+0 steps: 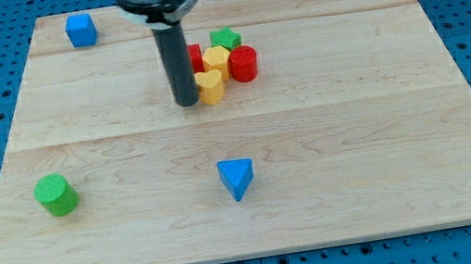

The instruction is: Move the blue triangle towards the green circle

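The tool's tip [186, 103], a bare rod grasping nothing, should circle to the blue triangle's [237, 178] three o'clock side and push toward the green circle [56, 194] at nine o'clock

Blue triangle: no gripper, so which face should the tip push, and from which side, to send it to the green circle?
Push the blue triangle on its right-hand face, coming from the view's right: the green circle lies to its left, at nearly the same height. My tip is now above it, beside the yellow heart block.
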Action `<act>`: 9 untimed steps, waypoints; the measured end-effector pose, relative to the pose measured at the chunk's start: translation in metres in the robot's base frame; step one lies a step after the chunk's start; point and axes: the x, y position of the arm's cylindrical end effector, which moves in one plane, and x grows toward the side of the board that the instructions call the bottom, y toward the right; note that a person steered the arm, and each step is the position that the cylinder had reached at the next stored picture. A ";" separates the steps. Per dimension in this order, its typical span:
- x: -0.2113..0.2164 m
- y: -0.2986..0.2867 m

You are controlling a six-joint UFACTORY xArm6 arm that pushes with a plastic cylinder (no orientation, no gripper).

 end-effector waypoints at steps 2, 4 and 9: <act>0.000 0.023; 0.067 0.054; 0.184 0.009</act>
